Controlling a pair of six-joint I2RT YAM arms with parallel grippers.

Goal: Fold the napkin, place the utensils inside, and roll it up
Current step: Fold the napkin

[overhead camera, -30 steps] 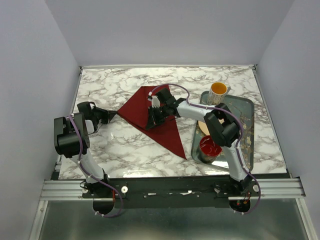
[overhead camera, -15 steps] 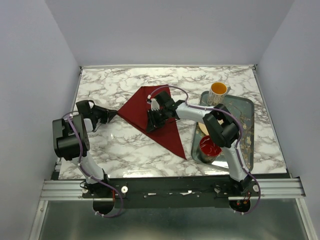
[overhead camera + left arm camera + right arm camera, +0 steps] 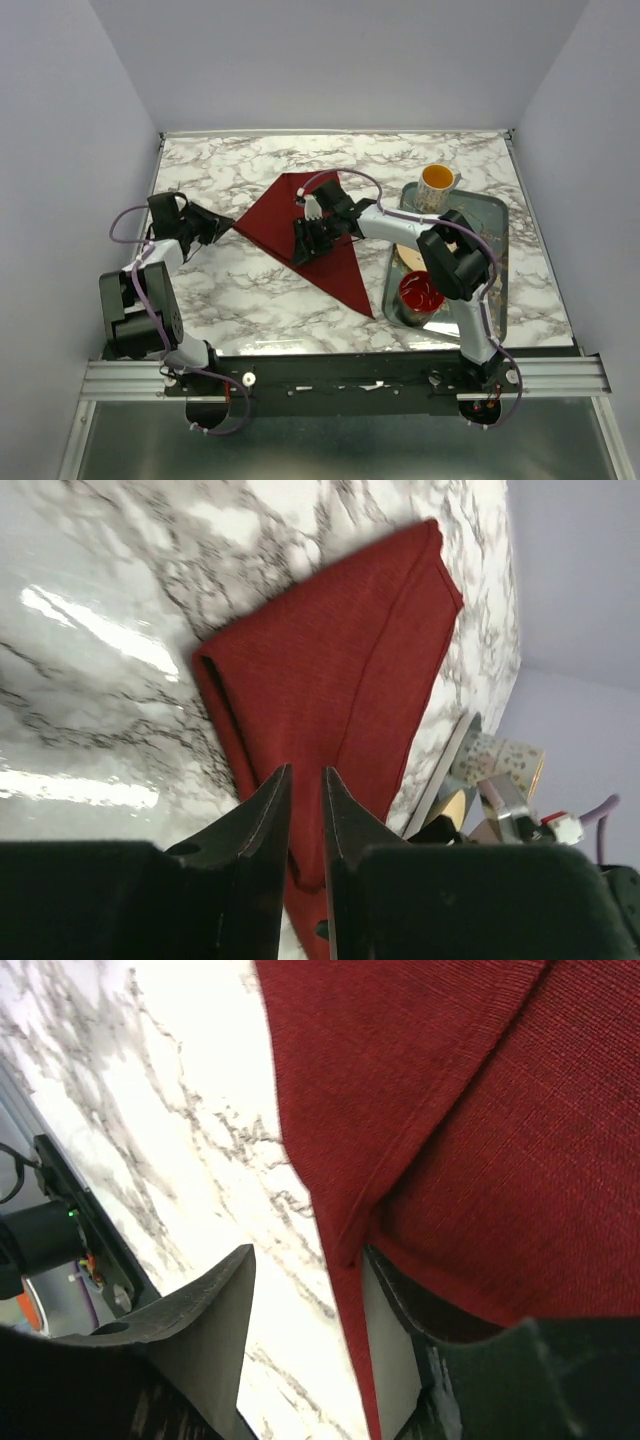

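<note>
Right fingers (image 3: 205, 1325) spread astride the napkin (image 3: 450, 1110) edge.

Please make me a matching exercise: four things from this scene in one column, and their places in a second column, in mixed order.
1. napkin
2. mug
3. red bowl
4. right gripper

A. far end of the tray
B. over the napkin's edge, fingers apart
C. folded flat on the marble table
D. near end of the tray

Pairs: 1-C, 2-A, 3-D, 4-B.
</note>
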